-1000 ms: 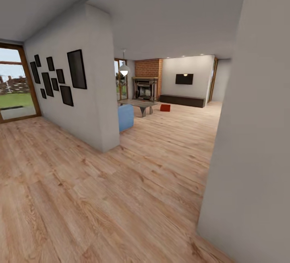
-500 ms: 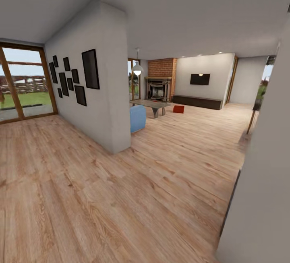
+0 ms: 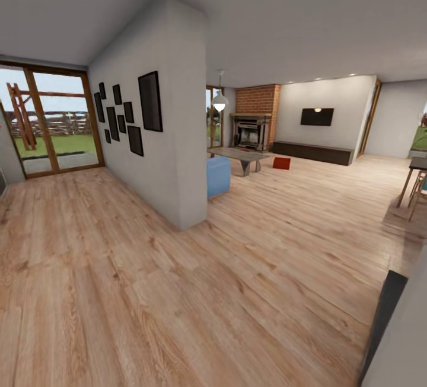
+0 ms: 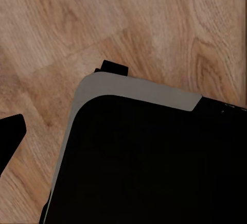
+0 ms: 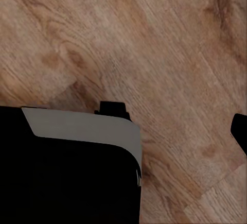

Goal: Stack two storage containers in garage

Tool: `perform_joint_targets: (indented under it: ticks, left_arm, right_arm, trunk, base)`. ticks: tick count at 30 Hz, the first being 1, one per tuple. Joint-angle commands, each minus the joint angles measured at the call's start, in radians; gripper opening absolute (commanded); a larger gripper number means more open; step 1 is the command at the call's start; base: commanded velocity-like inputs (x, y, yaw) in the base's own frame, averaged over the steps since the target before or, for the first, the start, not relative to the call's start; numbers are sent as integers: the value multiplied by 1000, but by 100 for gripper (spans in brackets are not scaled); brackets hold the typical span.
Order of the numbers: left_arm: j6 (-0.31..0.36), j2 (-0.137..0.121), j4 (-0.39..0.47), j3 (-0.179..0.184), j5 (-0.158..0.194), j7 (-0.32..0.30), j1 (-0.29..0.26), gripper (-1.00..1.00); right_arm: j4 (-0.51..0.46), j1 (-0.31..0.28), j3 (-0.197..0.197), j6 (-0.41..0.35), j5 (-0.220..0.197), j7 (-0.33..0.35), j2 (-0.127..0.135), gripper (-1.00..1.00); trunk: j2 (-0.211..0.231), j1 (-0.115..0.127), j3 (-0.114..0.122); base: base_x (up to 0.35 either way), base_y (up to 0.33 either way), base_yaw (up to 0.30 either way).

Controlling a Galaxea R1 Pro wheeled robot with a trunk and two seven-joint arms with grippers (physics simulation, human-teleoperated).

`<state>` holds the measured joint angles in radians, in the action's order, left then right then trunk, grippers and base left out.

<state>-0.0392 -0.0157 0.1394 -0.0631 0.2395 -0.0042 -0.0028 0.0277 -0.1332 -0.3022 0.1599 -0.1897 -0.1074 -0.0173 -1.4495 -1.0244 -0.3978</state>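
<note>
Far ahead in the head view, one red-orange storage container sits on the light wood-plank floor of the living room, just right of the low coffee table and in front of the brick fireplace. It is small at this distance. In the left wrist view, one dark fingertip of my left gripper shows at the frame edge over bare planks. The right wrist view likewise has a single dark fingertip at its edge. Nothing lies between the fingers of either gripper.
A white partition wall hung with black frames juts out mid-left, with a blue sofa behind its end. Wood-framed glass doors stand far left. Chairs and a table are at right, a dark edge bottom right. My black base rides above the planks.
The camera has moved on and turned: the near grey wall at right has slid almost out of view, opening up the living room. The container itself has not shifted.
</note>
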Motion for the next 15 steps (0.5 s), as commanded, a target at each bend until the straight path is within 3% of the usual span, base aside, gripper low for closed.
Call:
perform_joint_targets:
  ticks: [1,15]
  left_arm:
    - [-1,0,0,-6,1,0,0,100]
    - [1,0,0,-4,0,0,0,100]
  right_arm:
    - [3,-1,-9,6,-10,-2,0,100]
    - [3,-1,-8,4,-11,-9,-3,100]
  trunk:
    - [0,-1,-1]
    - [0,-1,-1]
  base:
    - [324,0,9]
    - [324,0,1]
